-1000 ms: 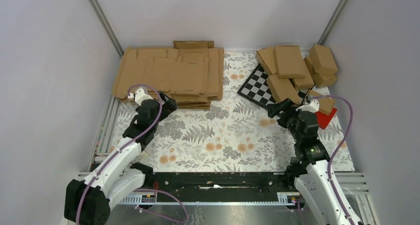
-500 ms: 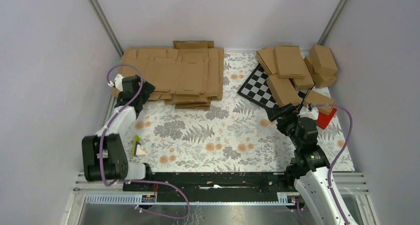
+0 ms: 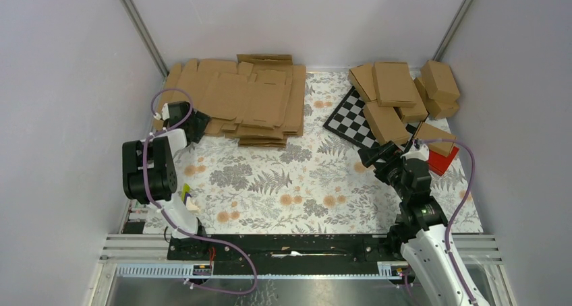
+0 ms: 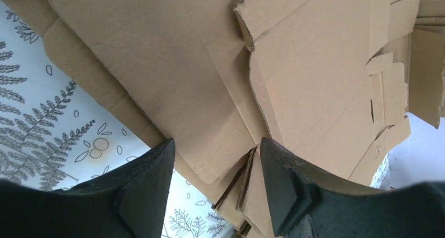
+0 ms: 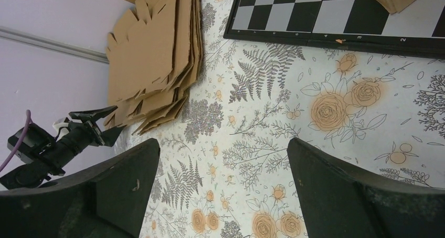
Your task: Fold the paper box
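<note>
A stack of flat brown paper box blanks (image 3: 246, 100) lies at the back left, with flaps and crease lines; it also shows in the right wrist view (image 5: 157, 54). My left gripper (image 3: 197, 126) is open at the stack's front left corner. In the left wrist view the left gripper (image 4: 216, 143) has a rounded flap (image 4: 210, 159) and several layered blank edges between its jaws, with gaps on both sides, not clamped. My right gripper (image 3: 375, 159) hangs open and empty over the floral cloth; in its own view the right gripper (image 5: 223, 143) has only cloth between the jaws.
Several folded brown boxes (image 3: 398, 90) are piled at the back right, partly on a black-and-white chequered board (image 3: 347, 120). A small red block (image 3: 446, 162) lies beside my right arm. The floral cloth (image 3: 297, 185) covers the table. Grey walls stand on three sides.
My left arm has swung left and back to the stack's front left corner. The top blanks have shifted and lifted a little. My right gripper has drifted slightly toward the near left.
</note>
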### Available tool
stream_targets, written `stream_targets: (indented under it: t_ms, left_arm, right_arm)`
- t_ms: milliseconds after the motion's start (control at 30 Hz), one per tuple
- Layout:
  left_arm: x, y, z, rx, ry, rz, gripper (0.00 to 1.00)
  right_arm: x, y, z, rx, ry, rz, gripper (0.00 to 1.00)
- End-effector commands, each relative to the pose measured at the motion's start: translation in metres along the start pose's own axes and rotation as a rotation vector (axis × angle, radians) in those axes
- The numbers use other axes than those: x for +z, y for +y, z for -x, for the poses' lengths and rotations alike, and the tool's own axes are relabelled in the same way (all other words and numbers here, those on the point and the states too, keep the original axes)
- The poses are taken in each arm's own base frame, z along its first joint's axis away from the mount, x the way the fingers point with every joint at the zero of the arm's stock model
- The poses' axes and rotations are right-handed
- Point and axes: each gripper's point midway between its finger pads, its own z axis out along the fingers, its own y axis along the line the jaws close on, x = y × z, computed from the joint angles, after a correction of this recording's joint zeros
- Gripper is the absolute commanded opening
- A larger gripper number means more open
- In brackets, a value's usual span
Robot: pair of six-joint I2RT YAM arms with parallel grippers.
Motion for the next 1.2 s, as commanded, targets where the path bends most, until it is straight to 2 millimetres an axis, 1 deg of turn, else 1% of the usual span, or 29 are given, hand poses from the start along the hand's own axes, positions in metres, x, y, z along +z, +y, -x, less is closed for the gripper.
stream_targets:
  t_ms: [0, 67, 100, 167, 233, 300, 367, 433, 533, 567, 633, 700, 867, 1000, 1067, 1167]
  left_arm:
    - [0.009, -0.044, 0.010, -0.039, -0.010, -0.142, 0.60]
    - [0.008, -0.051, 0.011, -0.038, -0.009, -0.152, 0.60]
    - [0.004, -0.056, 0.012, -0.032, -0.012, -0.160, 0.60]
    - [-0.009, -0.059, 0.019, -0.018, -0.061, -0.137, 0.63]
    - [-0.029, -0.059, 0.031, -0.010, -0.140, -0.117, 0.68]
    - [-0.047, -0.064, 0.038, -0.023, -0.182, -0.136, 0.71]
    - [-0.057, -0.070, 0.042, -0.017, -0.190, -0.149, 0.71]
    - [-0.058, -0.074, 0.043, -0.005, -0.179, -0.146, 0.71]
    - [-0.050, -0.081, 0.043, -0.003, -0.164, -0.168, 0.71]
    - [-0.045, -0.088, 0.042, 0.003, -0.147, -0.184, 0.70]
    - [-0.032, -0.098, 0.034, 0.019, -0.087, -0.204, 0.67]
    - [-0.018, -0.101, 0.025, 0.023, -0.041, -0.196, 0.67]
    - [0.007, -0.088, 0.015, -0.029, -0.035, -0.152, 0.67]
    - [0.025, -0.076, -0.002, -0.052, -0.013, -0.095, 0.67]
    - [0.034, -0.070, -0.004, -0.062, -0.029, -0.069, 0.67]
    - [0.045, -0.066, -0.011, -0.082, -0.011, -0.065, 0.67]
  right_arm:
    - [0.000, 0.013, 0.011, -0.030, -0.033, 0.040, 0.99]
    - [0.000, 0.013, 0.010, -0.035, -0.030, 0.041, 0.99]
    - [0.000, 0.014, 0.010, -0.038, -0.029, 0.042, 0.99]
    - [0.000, 0.013, 0.011, -0.040, -0.030, 0.040, 0.99]
    - [0.000, 0.013, 0.011, -0.042, -0.032, 0.038, 0.99]
    - [0.000, 0.012, 0.011, -0.040, -0.034, 0.036, 0.99]
    - [0.001, 0.012, 0.011, -0.033, -0.033, 0.035, 0.99]
    - [0.002, 0.013, 0.010, -0.025, -0.031, 0.044, 0.99]
    - [0.003, 0.016, 0.009, -0.010, -0.027, 0.061, 0.99]
    - [0.003, 0.016, 0.008, -0.007, -0.025, 0.064, 0.99]
    - [0.003, 0.018, 0.008, -0.004, -0.022, 0.066, 0.99]
    - [0.003, 0.019, 0.009, -0.001, -0.022, 0.069, 0.99]
    - [0.002, 0.022, 0.011, 0.007, -0.025, 0.074, 0.99]
    - [0.004, 0.021, 0.011, 0.013, -0.033, 0.073, 0.99]
    - [0.006, 0.021, 0.011, 0.011, -0.032, 0.080, 0.99]
    - [0.007, 0.024, 0.011, 0.000, -0.027, 0.093, 0.99]
